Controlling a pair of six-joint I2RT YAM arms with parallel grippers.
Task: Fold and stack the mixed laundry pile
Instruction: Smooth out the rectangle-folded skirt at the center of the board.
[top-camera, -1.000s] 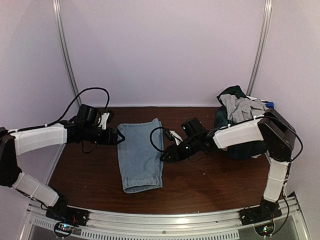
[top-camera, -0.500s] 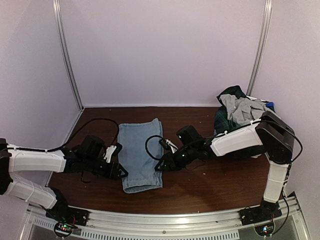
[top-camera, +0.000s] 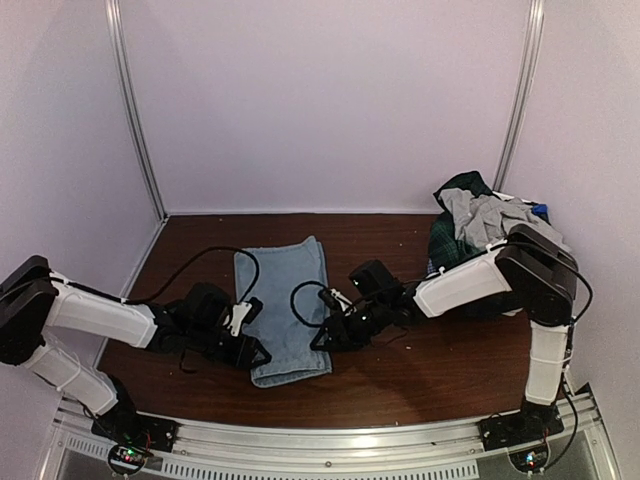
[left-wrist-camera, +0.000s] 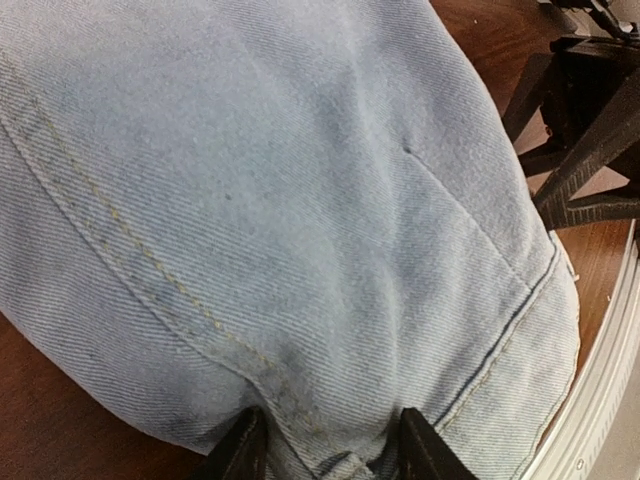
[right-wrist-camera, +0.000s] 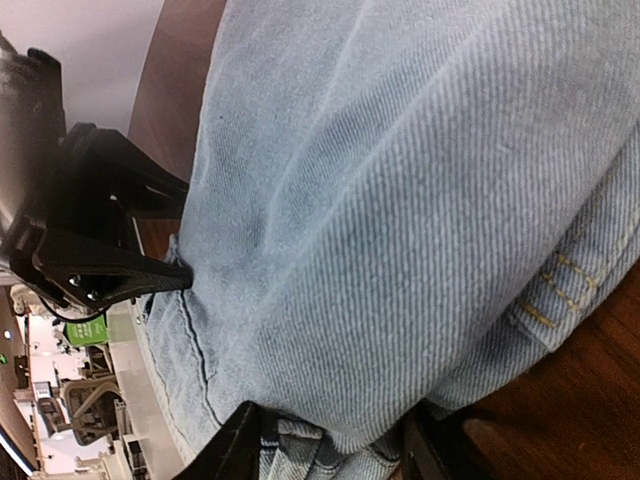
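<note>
1. While clamped on denim (top-camera: 285, 300) rather than pile (top-camera: 480, 235): left gripper (top-camera: 255, 352) at the near left corner, right gripper (top-camera: 322, 338) on the right edge just short of the near hem.
2. Left wrist view: fingers (left-wrist-camera: 243, 455) half closed with the hem corner bunched between them. Judged to be pinching cloth, not spread free.
3. Right wrist view: much the same, fingers (right-wrist-camera: 235, 445) drawn in on a thick fold at the side seam.
4. Denim flat on table (top-camera: 420, 370), left of centre, long axis running far to near with a slight slant. Both grips at the near end, facing each other across the narrow width.
5. Likely next: lift the near end and carry it along the long axis toward the far end, halving the length. Calls for raising both sides together to keep the fold square.
6. Pile heaped in the far right corner behind the right arm, well apart from both pairs of fingers, lying to the right of and beyond the right gripper.
7. Nearer arm for pile: right. Reaching it with the left would mean crossing the whole table.
</note>
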